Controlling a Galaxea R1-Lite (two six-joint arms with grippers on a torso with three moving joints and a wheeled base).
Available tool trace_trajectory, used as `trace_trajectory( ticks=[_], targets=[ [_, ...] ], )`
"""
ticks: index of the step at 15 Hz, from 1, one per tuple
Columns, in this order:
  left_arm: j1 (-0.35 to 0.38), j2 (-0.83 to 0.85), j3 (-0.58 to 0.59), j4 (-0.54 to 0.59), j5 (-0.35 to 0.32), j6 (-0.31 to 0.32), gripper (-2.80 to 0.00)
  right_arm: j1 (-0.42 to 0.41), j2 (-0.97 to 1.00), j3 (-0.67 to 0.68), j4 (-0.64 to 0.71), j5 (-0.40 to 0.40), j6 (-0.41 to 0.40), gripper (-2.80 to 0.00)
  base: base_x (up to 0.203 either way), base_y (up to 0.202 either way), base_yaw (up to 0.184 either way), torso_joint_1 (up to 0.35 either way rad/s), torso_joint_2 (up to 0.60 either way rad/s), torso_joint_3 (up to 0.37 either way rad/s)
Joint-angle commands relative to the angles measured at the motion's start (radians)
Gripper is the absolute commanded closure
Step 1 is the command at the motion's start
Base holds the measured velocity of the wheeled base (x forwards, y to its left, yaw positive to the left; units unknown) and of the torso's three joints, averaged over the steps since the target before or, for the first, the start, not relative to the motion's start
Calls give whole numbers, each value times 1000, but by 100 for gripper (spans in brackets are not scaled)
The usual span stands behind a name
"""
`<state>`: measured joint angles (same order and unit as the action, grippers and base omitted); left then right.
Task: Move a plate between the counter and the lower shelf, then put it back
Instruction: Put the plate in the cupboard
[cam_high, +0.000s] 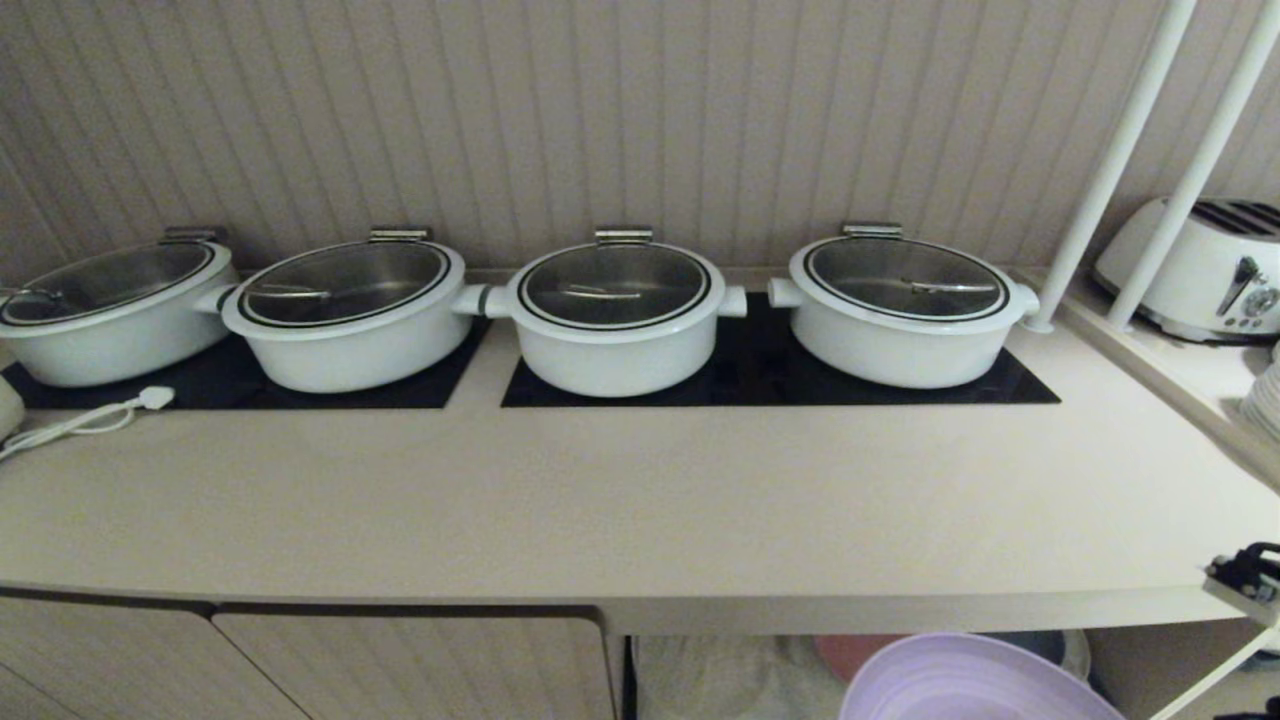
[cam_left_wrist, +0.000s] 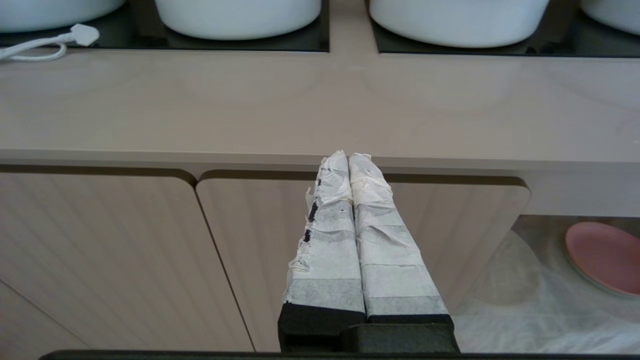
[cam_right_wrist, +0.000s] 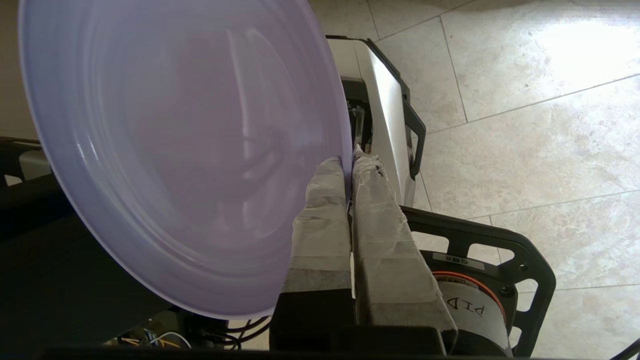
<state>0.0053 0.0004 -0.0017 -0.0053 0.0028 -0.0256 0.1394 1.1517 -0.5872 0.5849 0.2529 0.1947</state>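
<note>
Right wrist view, jaws pinching plate (cam_right_wrist: 175, 150) rim

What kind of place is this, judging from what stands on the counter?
Most likely a buffet or kitchen serving line. Four white lidded pots sit in a row on black hob panels set into a long beige counter, a white toaster stands on the side ledge, and plates are kept below.

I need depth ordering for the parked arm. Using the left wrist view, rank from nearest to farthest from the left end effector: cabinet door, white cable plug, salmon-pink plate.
1. Cabinet door, directly behind the shut left end effector.
2. Salmon-pink plate, off to one side in the lower shelf.
3. White cable plug, far across the counter.
</note>
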Motion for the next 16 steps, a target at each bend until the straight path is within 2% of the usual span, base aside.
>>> trace_trajectory(
  ticks=[1,16],
  targets=[
    [1,1,0,-1,0,-1,0,-3,2,-6,3,3,0,0,0,0,0,0,0,0],
    [1,1,0,-1,0,-1,0,-18,33,-7,-2,5,0,0,0,0,0,0,0,0]
  ],
)
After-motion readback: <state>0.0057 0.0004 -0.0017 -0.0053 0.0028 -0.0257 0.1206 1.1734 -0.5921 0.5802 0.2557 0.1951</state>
